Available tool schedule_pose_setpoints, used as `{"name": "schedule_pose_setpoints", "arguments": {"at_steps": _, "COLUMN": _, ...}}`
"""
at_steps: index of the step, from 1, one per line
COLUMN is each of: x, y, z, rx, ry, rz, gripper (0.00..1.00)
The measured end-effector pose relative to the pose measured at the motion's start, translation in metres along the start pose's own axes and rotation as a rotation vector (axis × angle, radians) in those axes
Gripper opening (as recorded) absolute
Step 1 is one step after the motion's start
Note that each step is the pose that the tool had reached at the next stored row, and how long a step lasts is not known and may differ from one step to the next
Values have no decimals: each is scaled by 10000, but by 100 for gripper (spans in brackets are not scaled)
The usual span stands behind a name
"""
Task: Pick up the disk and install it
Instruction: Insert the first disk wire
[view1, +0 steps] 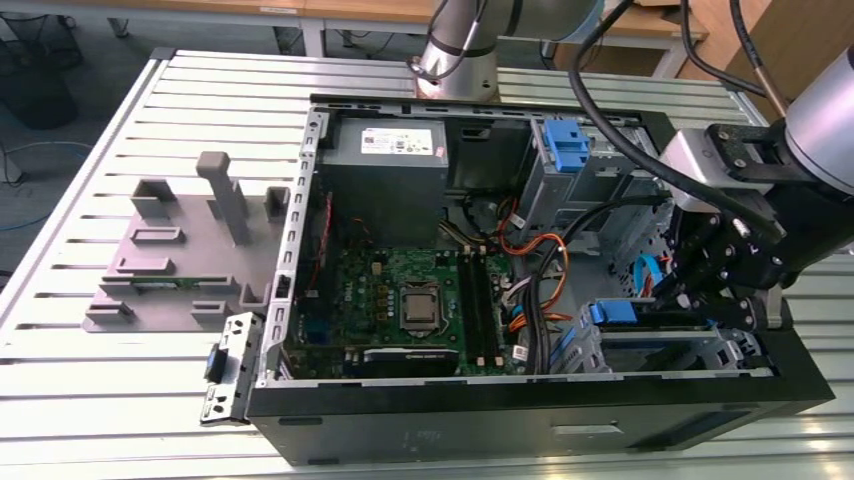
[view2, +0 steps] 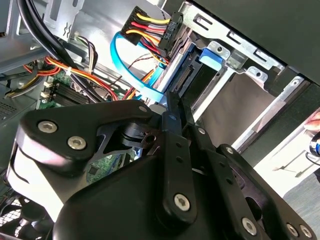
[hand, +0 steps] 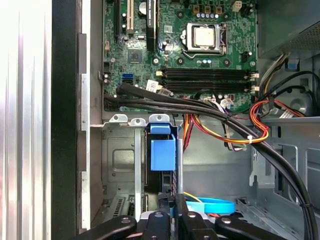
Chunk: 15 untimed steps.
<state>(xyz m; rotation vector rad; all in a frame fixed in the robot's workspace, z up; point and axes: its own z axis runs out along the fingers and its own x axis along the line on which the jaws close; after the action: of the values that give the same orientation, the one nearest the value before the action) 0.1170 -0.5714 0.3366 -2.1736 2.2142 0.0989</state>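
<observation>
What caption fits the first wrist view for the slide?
Gripper at the blue-framed disk standing in the case's drive cage, motherboard beyond.

We see a slatted aluminium table (view1: 80, 400) carrying an open black computer case (view1: 534, 425). On the exterior view's left stands a grey plastic fixture (view1: 174, 260), with a small metal bracket (view1: 227, 370) touching the case.

Open PC case (view1: 534, 420) on slatted counter (view1: 120, 400); motherboard (view1: 400, 300), grey power supply (view1: 387, 150) inside; grey fixture (view1: 180, 250) at exterior view's left.
</observation>
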Motion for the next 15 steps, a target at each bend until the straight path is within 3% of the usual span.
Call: {"name": "schedule_pose_setpoints", "arguments": {"at_steps": 15, "x": 3, "y": -1, "z": 39, "rx": 0, "ry": 0, "rz": 0, "gripper": 16}}
